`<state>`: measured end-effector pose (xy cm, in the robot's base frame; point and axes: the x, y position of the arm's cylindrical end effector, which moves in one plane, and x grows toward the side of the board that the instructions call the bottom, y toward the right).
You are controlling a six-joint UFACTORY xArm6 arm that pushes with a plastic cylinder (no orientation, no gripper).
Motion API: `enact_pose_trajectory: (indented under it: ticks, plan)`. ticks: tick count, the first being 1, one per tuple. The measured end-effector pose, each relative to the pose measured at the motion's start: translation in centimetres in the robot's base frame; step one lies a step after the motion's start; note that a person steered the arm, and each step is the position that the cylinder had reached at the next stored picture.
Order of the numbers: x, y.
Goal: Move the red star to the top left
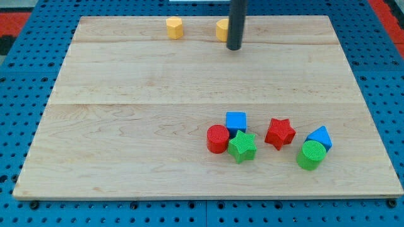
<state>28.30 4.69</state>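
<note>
The red star (279, 132) lies on the wooden board at the view's lower right, between a blue cube (236, 121) and a blue block (319, 137). My tip (234, 47) is near the view's top, right of centre, far above the red star and apart from it. The tip stands just right of a yellow block (221, 29), which the rod partly hides.
A red cylinder (218, 139) and a green star (242, 147) sit touching below the blue cube. A green cylinder (310, 155) sits under the blue block. A yellow hexagonal block (174, 28) lies at the top, left of centre. The board (126, 126) rests on a blue pegboard.
</note>
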Motion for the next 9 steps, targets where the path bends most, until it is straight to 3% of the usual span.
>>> enact_pose_trajectory:
  ticks: [2, 3, 4, 5, 7, 9]
  plan:
    - [-3.1, 0.2]
    - [3.8, 5.6]
    - [12.6, 14.4]
    - [19.2, 17.2]
    - [24.9, 15.3]
    - [22.6, 3.8]
